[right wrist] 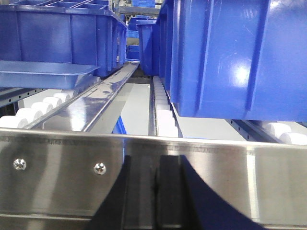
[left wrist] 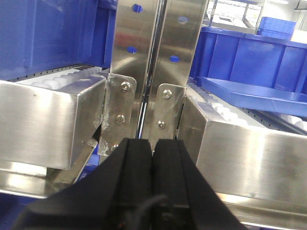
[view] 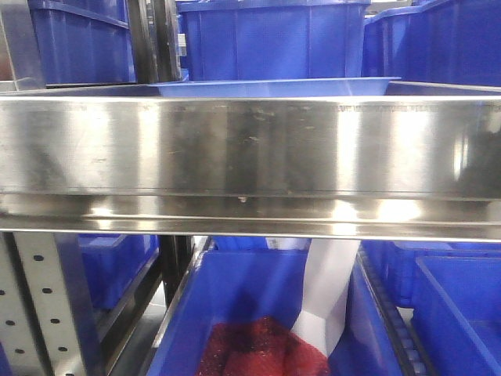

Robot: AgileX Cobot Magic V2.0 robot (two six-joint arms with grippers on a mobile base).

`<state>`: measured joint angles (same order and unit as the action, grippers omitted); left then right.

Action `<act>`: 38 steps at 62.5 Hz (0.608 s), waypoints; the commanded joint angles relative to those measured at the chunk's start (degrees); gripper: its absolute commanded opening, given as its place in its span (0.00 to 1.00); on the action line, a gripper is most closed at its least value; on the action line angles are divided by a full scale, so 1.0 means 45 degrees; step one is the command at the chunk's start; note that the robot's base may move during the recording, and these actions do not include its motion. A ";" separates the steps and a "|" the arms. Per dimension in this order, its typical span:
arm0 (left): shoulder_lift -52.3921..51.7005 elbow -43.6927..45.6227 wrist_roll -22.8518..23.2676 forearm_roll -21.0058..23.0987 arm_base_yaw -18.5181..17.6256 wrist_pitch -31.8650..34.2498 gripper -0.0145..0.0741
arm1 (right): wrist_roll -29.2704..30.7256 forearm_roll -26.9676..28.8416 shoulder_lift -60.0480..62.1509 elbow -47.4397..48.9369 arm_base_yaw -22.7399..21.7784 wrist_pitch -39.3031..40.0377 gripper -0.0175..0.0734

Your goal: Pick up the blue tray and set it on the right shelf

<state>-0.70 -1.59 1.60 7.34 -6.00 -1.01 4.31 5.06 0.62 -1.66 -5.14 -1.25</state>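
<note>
The blue tray point(view: 274, 87) sits on the right shelf point(view: 250, 145), just behind the wide steel front rail, resting on the white rollers point(right wrist: 33, 112). Deep blue bins point(view: 270, 39) crowd in right behind the tray, with more of them on either side. Beside the tray, paired perforated steel uprights point(left wrist: 158, 57) stand at the junction of two shelf sections. Below the rail another blue bin point(view: 258, 313) holds something red point(view: 262, 348) and a white sheet point(view: 329, 290) (hard to make out what either is). From the right wrist view, a large blue bin point(right wrist: 235, 52) sits on the rollers to the tray's right, a steel divider strip point(right wrist: 103, 93) between them. The left gripper point(left wrist: 153, 148) hangs before the uprights, its jaws pressed together, empty. The right gripper point(right wrist: 156, 191) shows only as dark fingers in front of the rail; I cannot tell how its jaws stand.
</note>
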 commanded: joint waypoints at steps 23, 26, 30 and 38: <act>-0.0176 -0.0403 0.0004 0.0118 0.0011 0.1181 0.11 | 0.0092 0.0054 0.0248 0.0297 -0.0084 0.1015 0.26; -0.0176 -0.0403 0.0004 0.0118 0.0011 0.1181 0.11 | 0.0092 0.0054 0.0248 0.0297 -0.0084 0.1015 0.26; -0.0176 -0.0403 0.0004 0.0118 0.0011 0.1181 0.11 | 0.0092 0.0054 0.0248 0.0297 -0.0084 0.1015 0.26; -0.0176 -0.0403 0.0004 0.0118 0.0011 0.1181 0.11 | 0.0092 0.0054 0.0248 0.0297 -0.0084 0.1015 0.26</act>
<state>-0.70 -1.59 1.60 7.43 -6.00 -1.01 4.38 5.06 0.62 -1.66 -5.14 -1.25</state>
